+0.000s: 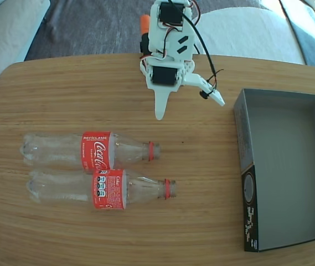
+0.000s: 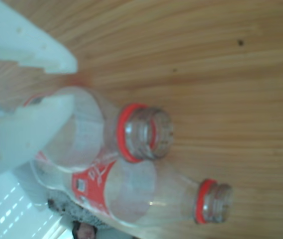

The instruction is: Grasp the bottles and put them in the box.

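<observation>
Two clear bottles with red labels lie side by side on the wooden table at the left of the fixed view, the farther one (image 1: 91, 151) and the nearer one (image 1: 99, 188), red neck ends pointing right. The dark grey box (image 1: 249, 188) sits at the right, empty, its black side printed in white. My white gripper (image 1: 190, 109) hangs open above the table's far middle, apart from the bottles and the box. In the wrist view one bottle's neck (image 2: 141, 132) lies to the right of the gripper's fingertips, the other bottle (image 2: 151, 194) lying below it.
The table (image 1: 190, 183) has a rounded far-left corner and a curved far edge. Grey cushions (image 1: 13, 27) and a dark rug lie beyond it. Bare wood separates the bottles from the box. The arm's base (image 1: 168, 33) stands at the far edge.
</observation>
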Controlling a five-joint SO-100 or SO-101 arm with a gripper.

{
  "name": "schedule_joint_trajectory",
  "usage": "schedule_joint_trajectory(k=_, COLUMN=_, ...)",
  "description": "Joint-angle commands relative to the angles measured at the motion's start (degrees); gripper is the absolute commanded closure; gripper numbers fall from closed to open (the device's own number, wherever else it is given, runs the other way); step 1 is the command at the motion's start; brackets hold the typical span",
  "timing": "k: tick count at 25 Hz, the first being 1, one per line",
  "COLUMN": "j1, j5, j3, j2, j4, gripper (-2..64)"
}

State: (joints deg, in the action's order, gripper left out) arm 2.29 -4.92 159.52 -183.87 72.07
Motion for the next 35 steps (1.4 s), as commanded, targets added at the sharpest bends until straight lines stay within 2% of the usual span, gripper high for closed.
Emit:
schedule_joint_trajectory(k=1, j1=0.2, j5=0.4, j3=-0.5, j2=0.2, j4=-0.3, gripper=60.6)
schedule_joint_trajectory(k=35, j1=0.1, j5=0.4, j3=-0.9, j2=1.2, j4=-0.3, gripper=60.6)
